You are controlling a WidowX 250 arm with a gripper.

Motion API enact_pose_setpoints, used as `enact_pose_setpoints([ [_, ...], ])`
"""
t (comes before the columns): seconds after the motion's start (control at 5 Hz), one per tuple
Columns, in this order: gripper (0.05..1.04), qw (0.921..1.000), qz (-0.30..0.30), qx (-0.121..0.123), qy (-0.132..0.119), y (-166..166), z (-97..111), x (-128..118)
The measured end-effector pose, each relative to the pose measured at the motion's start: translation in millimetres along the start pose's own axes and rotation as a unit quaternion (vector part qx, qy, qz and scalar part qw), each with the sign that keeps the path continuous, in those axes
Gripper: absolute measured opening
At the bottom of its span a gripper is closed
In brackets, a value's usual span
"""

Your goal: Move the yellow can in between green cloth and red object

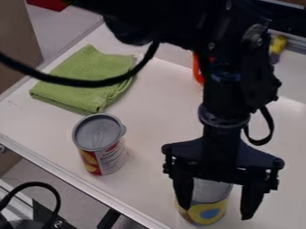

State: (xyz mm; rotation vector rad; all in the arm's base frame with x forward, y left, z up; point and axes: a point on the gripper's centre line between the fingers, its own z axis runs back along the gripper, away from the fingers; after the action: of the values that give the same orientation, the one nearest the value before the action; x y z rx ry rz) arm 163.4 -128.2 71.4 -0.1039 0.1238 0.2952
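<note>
plainly, the arm came in from the top and hung over the near side of the counter [155,120], its wrist upright and the claw [216,213] pointing down. its two fingers were spread wide, astride the yellow can [206,214]; one overlapped the can's side, though whether it touched could not be told, and the other stood clear. a black cable [90,83] looped from the arm and crossed in front of the green cloth [90,74].

the yellow can stood upright near the counter's near edge, a blue patch on its label and its grey top partly hidden by the claw. the other can [108,156], with red and yellow on its label, stood upright just beside the cloth, its grey lid on, so its contents could not be told.

that made two cans, one folded cloth, one red object [197,69] partly behind the arm, and one yellow and purple thing [277,46] by the far edge.
</note>
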Motion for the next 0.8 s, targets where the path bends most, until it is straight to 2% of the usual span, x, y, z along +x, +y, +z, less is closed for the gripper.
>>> enact_pose_setpoints([
  [0.2,0.997,0.9998,0.012,0.013,0.004,0.5,-10.6,-0.7],
  [0.4,0.997,0.9987,0.037,0.031,0.019,4.5,-22.7,2.9],
  [0.8,0.997,0.9973,0.064,0.037,0.002,13.9,-26.4,17.1],
])
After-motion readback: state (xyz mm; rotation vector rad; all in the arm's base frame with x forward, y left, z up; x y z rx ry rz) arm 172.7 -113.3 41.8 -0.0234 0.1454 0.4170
